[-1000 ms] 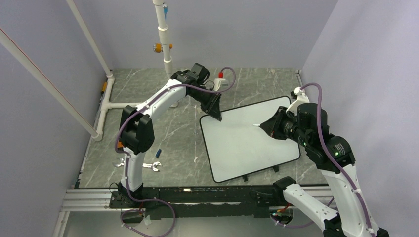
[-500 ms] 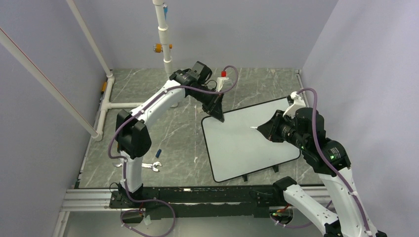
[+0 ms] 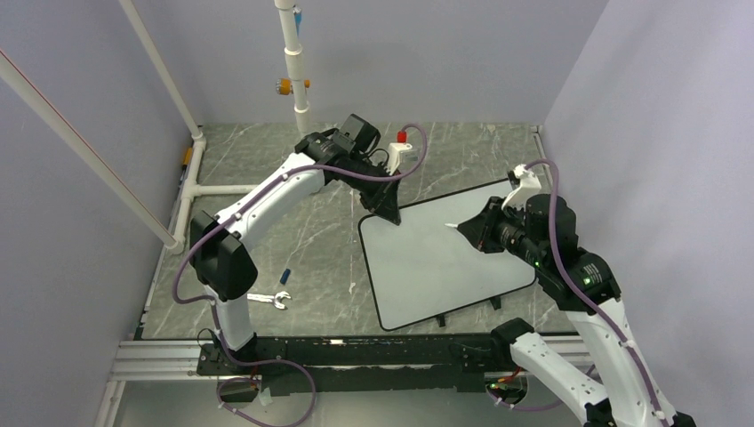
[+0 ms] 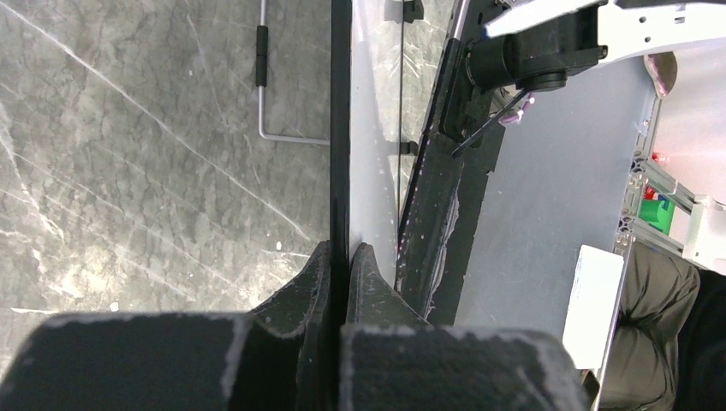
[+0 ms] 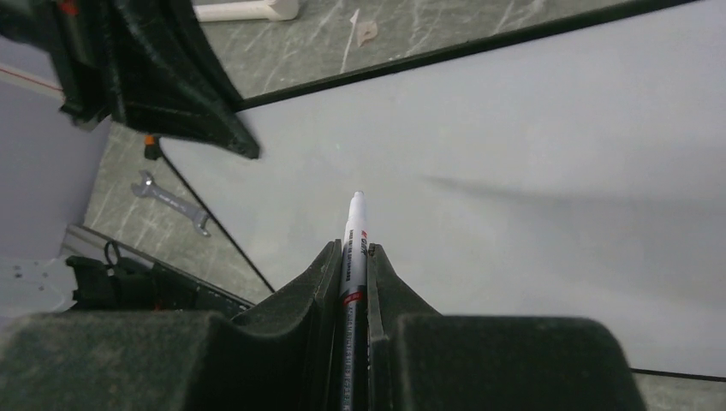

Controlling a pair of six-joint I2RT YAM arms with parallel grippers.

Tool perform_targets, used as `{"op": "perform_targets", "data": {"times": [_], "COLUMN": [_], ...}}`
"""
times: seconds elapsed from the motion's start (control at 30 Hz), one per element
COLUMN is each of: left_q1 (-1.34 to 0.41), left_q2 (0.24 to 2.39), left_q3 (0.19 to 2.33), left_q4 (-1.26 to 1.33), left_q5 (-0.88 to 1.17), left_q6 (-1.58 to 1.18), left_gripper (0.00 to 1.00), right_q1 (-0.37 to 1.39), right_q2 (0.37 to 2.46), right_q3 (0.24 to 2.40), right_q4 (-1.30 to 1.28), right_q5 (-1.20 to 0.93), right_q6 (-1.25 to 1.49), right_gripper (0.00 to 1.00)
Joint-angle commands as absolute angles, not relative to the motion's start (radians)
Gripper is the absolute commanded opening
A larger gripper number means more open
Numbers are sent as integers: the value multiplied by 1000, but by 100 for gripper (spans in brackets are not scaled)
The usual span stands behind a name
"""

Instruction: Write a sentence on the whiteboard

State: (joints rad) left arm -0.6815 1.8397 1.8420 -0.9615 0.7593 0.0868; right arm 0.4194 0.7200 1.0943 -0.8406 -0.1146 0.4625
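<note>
The grey marbled bench (image 3: pixel 267 178) carries the whiteboard (image 3: pixel 436 267) on its right half, turned askew, its glossy face plain white. The left hand (image 3: pixel 389 213) pinches the board's black rim at the far left corner, one finger on each side. The right hand (image 3: pixel 476 229) is clamped on a white marker (image 5: pixel 355 224), whose tip points over the board's upper middle; I cannot tell whether it touches. A small wrench (image 3: pixel 269 300) lies on the bench, well left of the board.

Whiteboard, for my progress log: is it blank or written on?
Blank. No ink shows on the whiteboard in the overhead or right wrist view; the marker points at bare surface.
</note>
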Motion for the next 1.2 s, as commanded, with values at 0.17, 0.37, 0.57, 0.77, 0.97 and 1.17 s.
{"op": "perform_targets", "data": {"times": [0.17, 0.37, 0.57, 0.77, 0.97, 1.17], "left_q1": [-672, -673, -673, -673, -673, -673], "left_q2": [1744, 1737, 1732, 1714, 1715, 1715], "left_q3": [1779, 1760, 1741, 1722, 1718, 1722], "left_q4": [-852, -842, -840, -828, -821, -819], "left_q5": [511, 511, 497, 494, 504, 498], "left_q6": [175, 163, 168, 159, 149, 142], "left_gripper": [0, 0, 0, 0, 0, 0], "right_q1": [613, 1112, 1297, 1319, 1330, 1366], "right_q2": [936, 1060, 1049, 1003, 993, 995], "right_q3": [1328, 1412, 1292, 1171, 1096, 1048], "right_q4": [-839, -933, -869, -740, -616, -531], "right_q5": [168, 738, 864, 823, 769, 748], "right_q6": [407, 478, 561, 564, 534, 506], "right_gripper": [0, 0, 0, 0, 0, 0]}}
